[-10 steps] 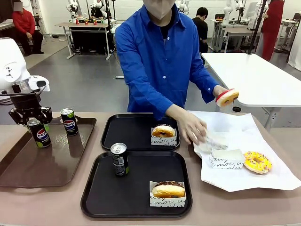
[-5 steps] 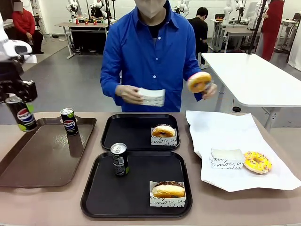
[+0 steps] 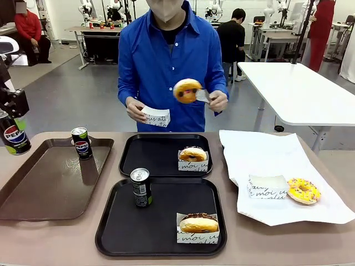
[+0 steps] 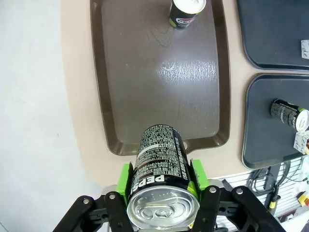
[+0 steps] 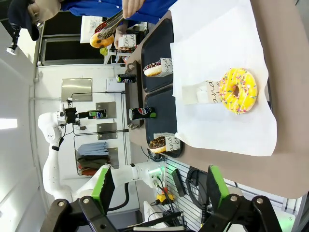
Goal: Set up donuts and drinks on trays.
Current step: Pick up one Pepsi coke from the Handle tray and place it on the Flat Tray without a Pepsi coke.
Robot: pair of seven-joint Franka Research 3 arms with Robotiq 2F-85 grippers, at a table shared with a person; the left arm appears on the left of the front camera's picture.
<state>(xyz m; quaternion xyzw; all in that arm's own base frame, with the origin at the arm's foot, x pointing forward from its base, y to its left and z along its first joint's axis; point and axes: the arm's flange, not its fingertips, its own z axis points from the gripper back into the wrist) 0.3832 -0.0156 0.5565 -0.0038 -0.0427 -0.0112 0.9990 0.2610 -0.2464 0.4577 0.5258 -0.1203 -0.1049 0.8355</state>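
My left gripper [image 3: 12,128] is shut on a black Pepsi can [image 3: 14,138], held in the air past the table's left end. In the left wrist view the green pads [image 4: 126,180] clamp that can [image 4: 161,169] above the brown tray's near rim. The near black tray [image 3: 163,219] holds a can [image 3: 141,187] and a chocolate donut [image 3: 198,223]. On the far black tray [image 3: 150,155] lies a sleeved golden donut [image 3: 193,154]. The person grips a donut [image 3: 187,90] in tongs and a paper sleeve [image 3: 155,117]. My right gripper [image 5: 160,188] stands open, holding nothing, raised off to the side of a yellow donut [image 5: 238,90].
A long brown tray [image 3: 50,188] at the left carries one more can [image 3: 82,143]. White paper [image 3: 272,155] at the right holds the yellow donut [image 3: 303,190] and an empty sleeve [image 3: 267,186]. A white table [image 3: 299,88] stands behind.
My left gripper has lifted its can off the brown tray, up and to the left. The person raised a donut in tongs and a sleeve from the paper to chest height.
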